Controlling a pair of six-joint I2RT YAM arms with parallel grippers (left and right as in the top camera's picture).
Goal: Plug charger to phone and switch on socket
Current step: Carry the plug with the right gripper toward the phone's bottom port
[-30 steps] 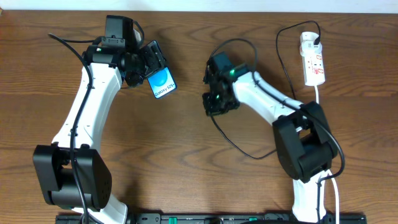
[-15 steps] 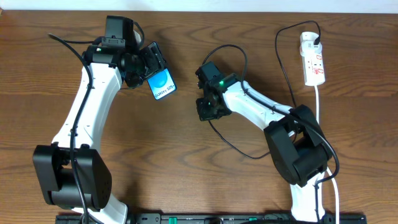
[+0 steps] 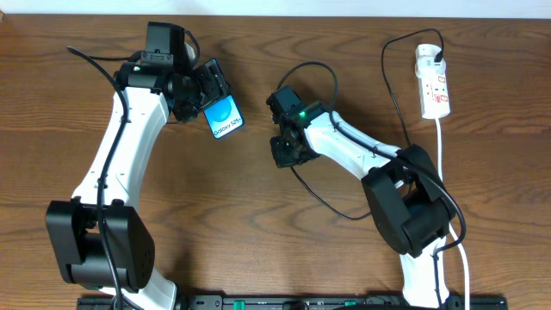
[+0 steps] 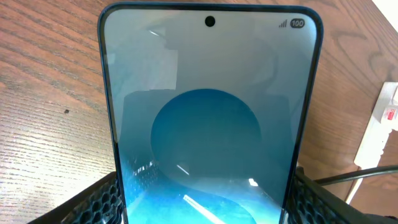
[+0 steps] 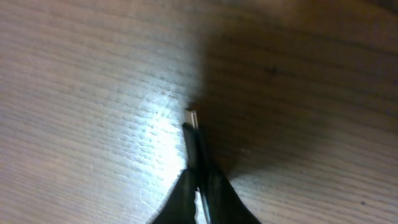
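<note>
Right tool (image 3: 287, 148) lowered slightly toward table, pinching charger (image 5: 194, 140) tip; left tool (image 3: 193, 91) clamped on phone

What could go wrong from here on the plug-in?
1. The right end effector pinches the charger with only a short tip showing; it may twist on contact.
2. The left end effector grips the phone camera end inward, so the opposite edge sticks out of the grip, free to reach.
3. Charger slack loops under the right arm; could snag.

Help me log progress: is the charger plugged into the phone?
Unplugged. The charger tip pokes from the right gripper, apart from the phone.
</note>
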